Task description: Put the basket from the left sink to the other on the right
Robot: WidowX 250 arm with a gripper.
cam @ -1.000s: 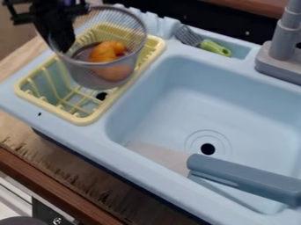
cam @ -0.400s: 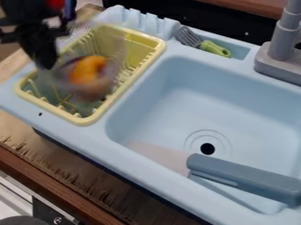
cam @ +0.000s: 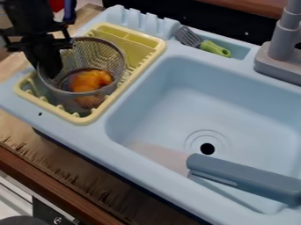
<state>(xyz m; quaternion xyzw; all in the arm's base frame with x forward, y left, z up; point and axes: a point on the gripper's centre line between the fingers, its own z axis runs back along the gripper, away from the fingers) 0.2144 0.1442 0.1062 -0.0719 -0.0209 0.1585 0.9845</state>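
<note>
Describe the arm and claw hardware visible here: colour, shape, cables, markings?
Arm and claw are both black. Above the claw, narrow black bars stick out to the sides. A blue strip, perhaps a cable, runs beside the arm near the top edge. No markings that I can make out.

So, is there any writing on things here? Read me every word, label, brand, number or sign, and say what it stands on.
There is no text I can read.
Dark panel, lower left: a small pale round mark, too small to tell whether it is a sign.
Sink, yellow rack, mesh basket and grey faucet: no readable words or numbers.
</note>
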